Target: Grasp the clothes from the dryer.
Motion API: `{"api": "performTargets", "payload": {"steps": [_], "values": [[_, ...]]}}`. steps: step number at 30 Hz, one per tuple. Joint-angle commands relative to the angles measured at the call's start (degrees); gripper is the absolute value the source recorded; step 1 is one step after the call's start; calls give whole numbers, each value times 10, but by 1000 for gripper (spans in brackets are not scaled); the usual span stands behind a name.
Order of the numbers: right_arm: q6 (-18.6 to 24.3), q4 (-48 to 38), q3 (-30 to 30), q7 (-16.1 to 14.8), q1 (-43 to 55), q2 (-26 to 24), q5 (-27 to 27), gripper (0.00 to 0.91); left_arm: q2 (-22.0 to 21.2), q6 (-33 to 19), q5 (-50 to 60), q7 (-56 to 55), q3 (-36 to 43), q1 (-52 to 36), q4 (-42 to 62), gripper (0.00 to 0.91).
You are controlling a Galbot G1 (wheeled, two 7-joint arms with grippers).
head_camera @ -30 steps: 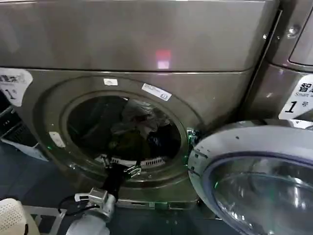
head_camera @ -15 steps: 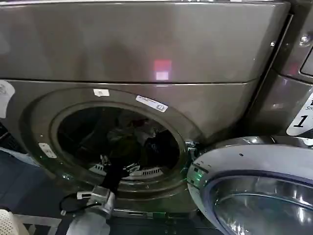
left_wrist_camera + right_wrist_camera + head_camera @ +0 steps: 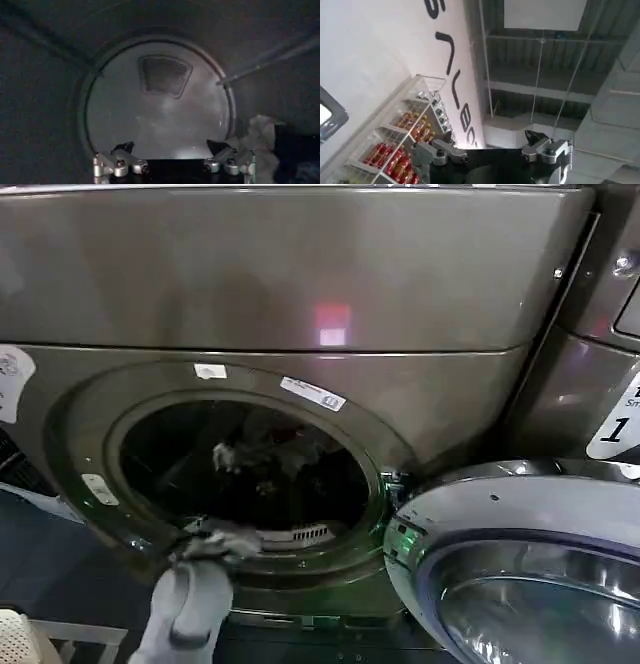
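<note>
Clothes (image 3: 275, 459) are heaped deep in the drum of the dryer (image 3: 300, 274), whose door (image 3: 520, 564) is swung aside so the port is left free. The left gripper (image 3: 174, 156) is extended through the port lip, jaws spread wide and empty, the white cloth lying just beside it, probably untouched. The right gripper (image 3: 492, 150), spread wide, is pointed away towards a wire rack (image 3: 402, 145).

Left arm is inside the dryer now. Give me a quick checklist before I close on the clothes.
1. Dryer door swung open: ok.
2. Left end effector past the port, inside the drum: ok.
3. Left end effector open: ok.
4. Clothes between its fingers: not ok, heap lies off to one side.
5. Clothes within reach: ok.
6. Right end effector parked away, open, facing the room's shelves: ok.
</note>
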Motion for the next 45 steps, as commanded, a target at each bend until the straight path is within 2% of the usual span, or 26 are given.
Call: {"api": "performTargets", "payload": {"steps": [1,9,17,22,28,38,45], "values": [[0,1,-2,0,-3,3,2,907,48,15,-26,25,64,-41,74,907],[2,0,4,-2,-14,3,3,907,58,6,-54,26,113,-85,119,907],[2,-4,3,-3,-8,-2,4,907,119,23,-195,25,191,-121,139,907],[0,-4,0,-2,-6,-1,2,907,134,11,-183,26,199,-124,145,907],[-1,1,-4,-2,-5,0,2,907,136,3,-64,26,180,-119,150,907],[-3,8,-4,-1,-9,0,5,907,153,18,-93,25,197,-111,154,907],[-4,12,-9,1,-9,4,6,907,162,40,-193,26,226,-97,155,907]]}}
